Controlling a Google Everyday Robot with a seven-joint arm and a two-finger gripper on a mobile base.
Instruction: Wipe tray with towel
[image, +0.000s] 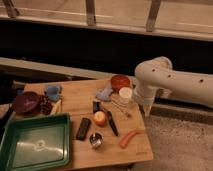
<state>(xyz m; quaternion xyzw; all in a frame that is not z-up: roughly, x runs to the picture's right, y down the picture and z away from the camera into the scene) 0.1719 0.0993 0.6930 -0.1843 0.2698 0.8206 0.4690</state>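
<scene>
The green tray sits at the front left corner of the wooden table, with a pale smear on its floor. A crumpled grey-blue towel lies at the middle back of the table, next to an orange bowl and a white cup. My white arm reaches in from the right. My gripper points down just off the table's right edge, to the right of the white cup and far from the tray. It holds nothing that I can see.
A maroon bowl, grapes and a blue object lie behind the tray. Mid-table lie an orange fruit, a black knife, a black block, a metal cup and a carrot.
</scene>
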